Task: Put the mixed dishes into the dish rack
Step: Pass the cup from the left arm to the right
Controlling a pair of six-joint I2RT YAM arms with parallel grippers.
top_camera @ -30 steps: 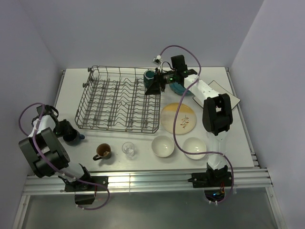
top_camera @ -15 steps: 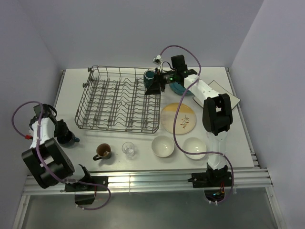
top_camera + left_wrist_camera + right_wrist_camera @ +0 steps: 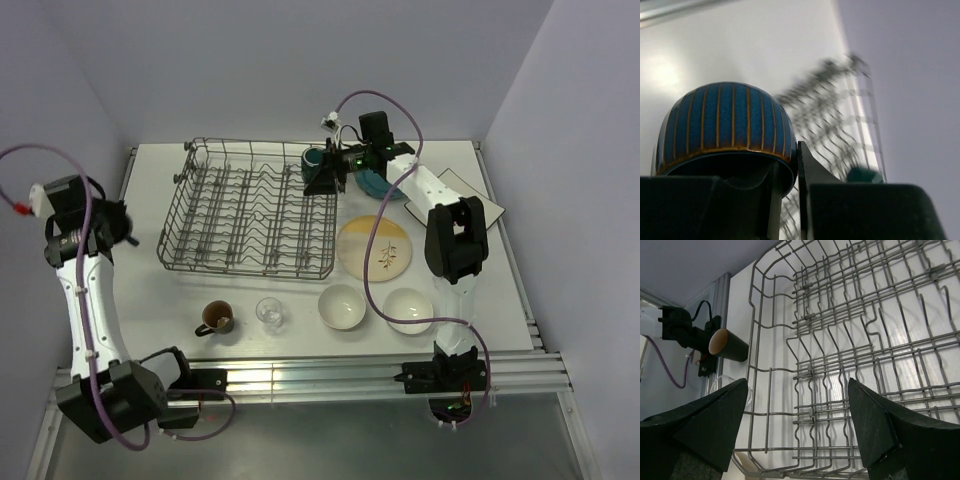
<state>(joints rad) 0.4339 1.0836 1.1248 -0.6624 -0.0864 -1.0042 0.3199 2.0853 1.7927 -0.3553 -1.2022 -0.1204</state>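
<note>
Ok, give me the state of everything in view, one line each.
left pincer, shut on the blue striped mug
blue striped mug, held in the air
right pincer, open, empty, over the dish rack
dish rack, nearly empty, teal cup at its far right corner
dark mug, upright
clear glass, upright
white bowls, upright, empty
leaf-sprig plate, lying flat
teal plate, flat, partly hidden
white square plate, lying flat

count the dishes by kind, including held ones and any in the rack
plates 3: cream plate, teal plate, square plate
bowls 2
mugs 3: brown mug, teal mug in rack, blue mug in left gripper
glasses 1
total 9
</note>
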